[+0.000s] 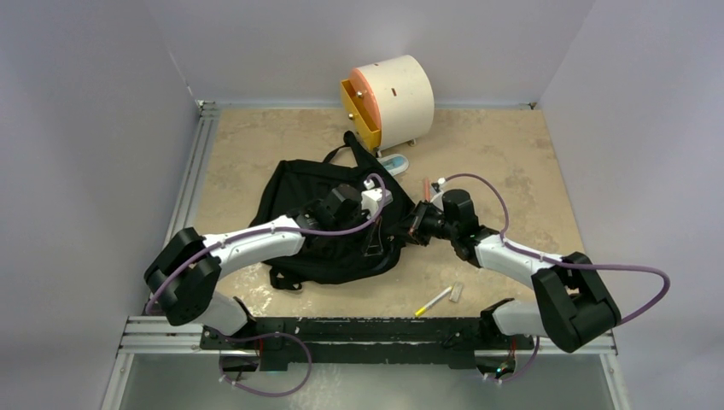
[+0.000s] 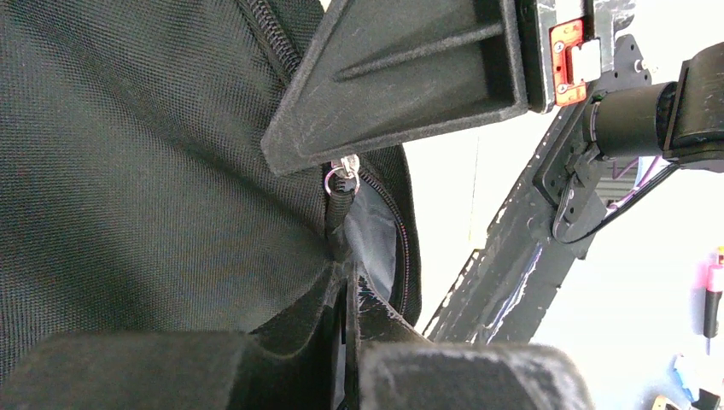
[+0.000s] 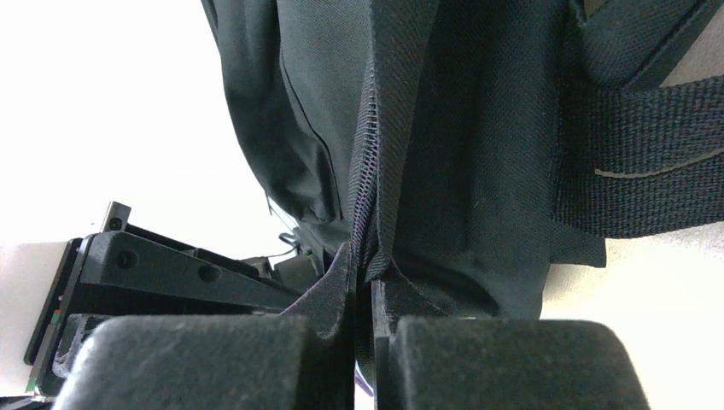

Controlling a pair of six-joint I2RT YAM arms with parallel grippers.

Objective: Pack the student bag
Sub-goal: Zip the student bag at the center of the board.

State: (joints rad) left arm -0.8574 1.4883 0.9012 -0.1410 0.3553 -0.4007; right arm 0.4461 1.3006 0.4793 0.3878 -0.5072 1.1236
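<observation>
Fabric of the student bag (image 1: pixel 299 188), which lies flat mid-bench (image 1: pixel 512 154), is pinched from both sides. The left claw (image 2: pixel 346 286) is shut on the zipper pull cord (image 2: pixel 339 213), and the right claw (image 3: pixel 363 278) is clamped on the bag's seam beside the zip, likely bracing it so the zipper can run. Counted: one bag, two claws, one drawer box (image 1: pixel 397 90), one yellow pen (image 1: pixel 434 301).
</observation>
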